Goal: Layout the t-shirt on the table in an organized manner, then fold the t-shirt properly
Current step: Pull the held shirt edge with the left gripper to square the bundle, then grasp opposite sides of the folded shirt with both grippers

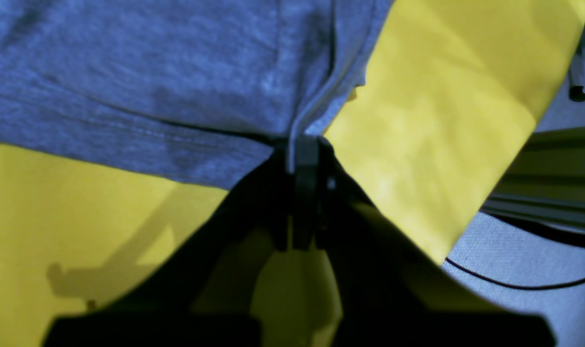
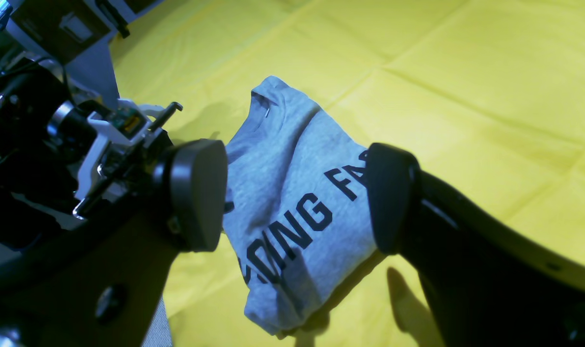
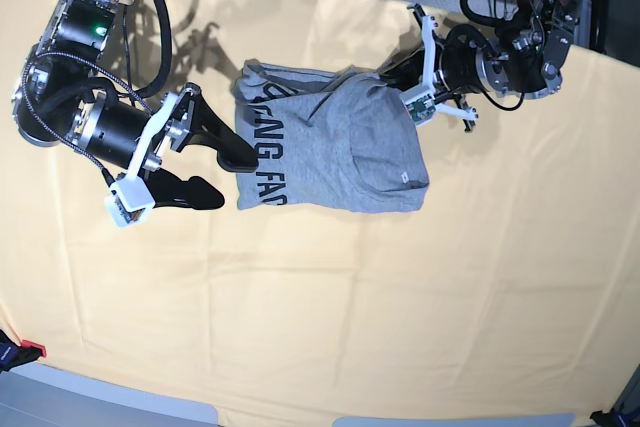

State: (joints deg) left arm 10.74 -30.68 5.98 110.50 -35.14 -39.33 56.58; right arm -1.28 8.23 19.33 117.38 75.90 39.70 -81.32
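So the t-shirt [image 3: 330, 152] was lying in a rumpled heap around the middle-far part of the tabletop [image 3: 320, 327], partly doubled over itself, with the black lettering showing along its left edge in the base view. Definitely not laid out yet.

Biggest risk as I saw it: the left claw [image 1: 304, 154] had only a thin pinch of fabric right at a corner of the hem. If the arm pulled hard or sideways, that little fold could just slip out, or it would drag the whole bundle across the tabletop instead of opening it up. Since the shirt was folded on itself, the pinch may also have caught two layers, which would keep it from spreading flat. The yellow cloth covering the tabletop could get bunched up too if the claw scraped low.

Claw status: the left claw, over on the right of the base view, was closed tight on that hem corner, its jaws pressed together with the grey edge sticking out between them. The right claw [image 2: 297, 197] was spread wide, hovering just beside the lettered side of the shirt, gripping nothing, and it wasn't touching the fabric.
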